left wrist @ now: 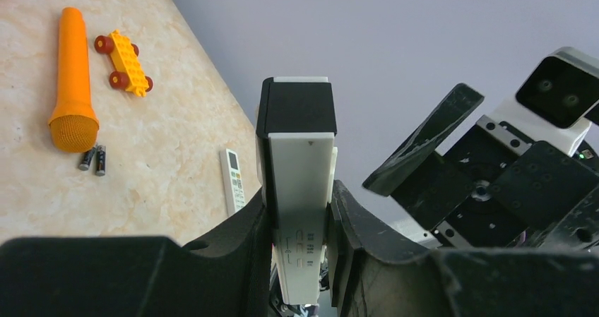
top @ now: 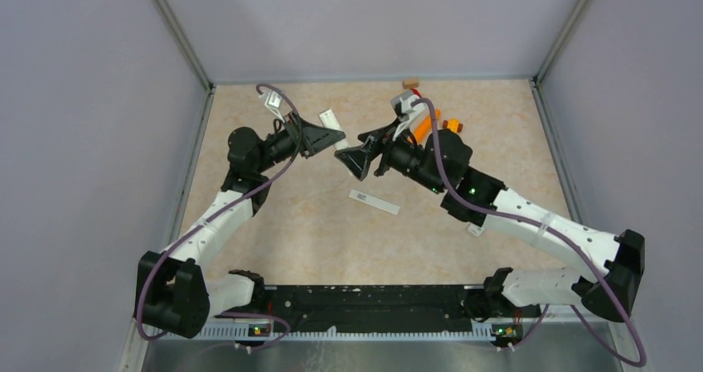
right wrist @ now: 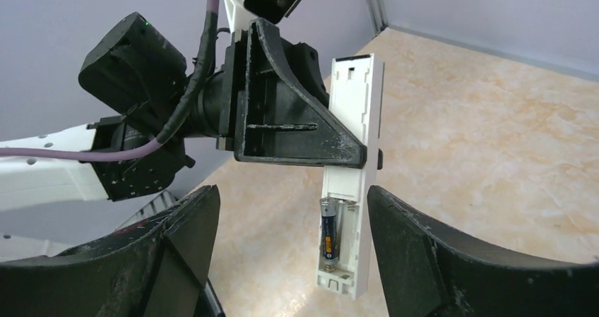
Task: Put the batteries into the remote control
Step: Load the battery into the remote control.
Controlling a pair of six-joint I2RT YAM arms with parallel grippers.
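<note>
Bolted at the near edge of the counter (top: 315,239), the left arm (top: 211,223) and the right arm (top: 539,227) are both reaching inward toward the far middle. Just beyond their bases, a slim white strip (top: 374,200) is lying flat on the counter between the two arms, touching nothing else.

Farther on, the left fingers (left wrist: 248,236) are clamping the remote control (left wrist: 300,154) by its white body and holding it raised off the counter, with the black section showing at the top of the left wrist view. In the right wrist view the remote's back is facing the right arm. Its compartment is standing open, and one battery (right wrist: 330,234) is sitting inside, toward the lower end. The right fingers (right wrist: 417,246) are spread wide and gripping nothing. They are pointing at the remote from close by on its right, not touching it.

Toward the far right, two more batteries (left wrist: 93,159) are lying side by side on the counter, just beside the wide end of an orange toy (left wrist: 73,84). A yellow brick car (left wrist: 126,63) with red wheels is resting near that toy. A shorter white remote (left wrist: 234,179) with a button face is lying on the counter beneath the right forearm. At the far wall, a small wooden block (top: 409,82) is sitting by itself.
</note>
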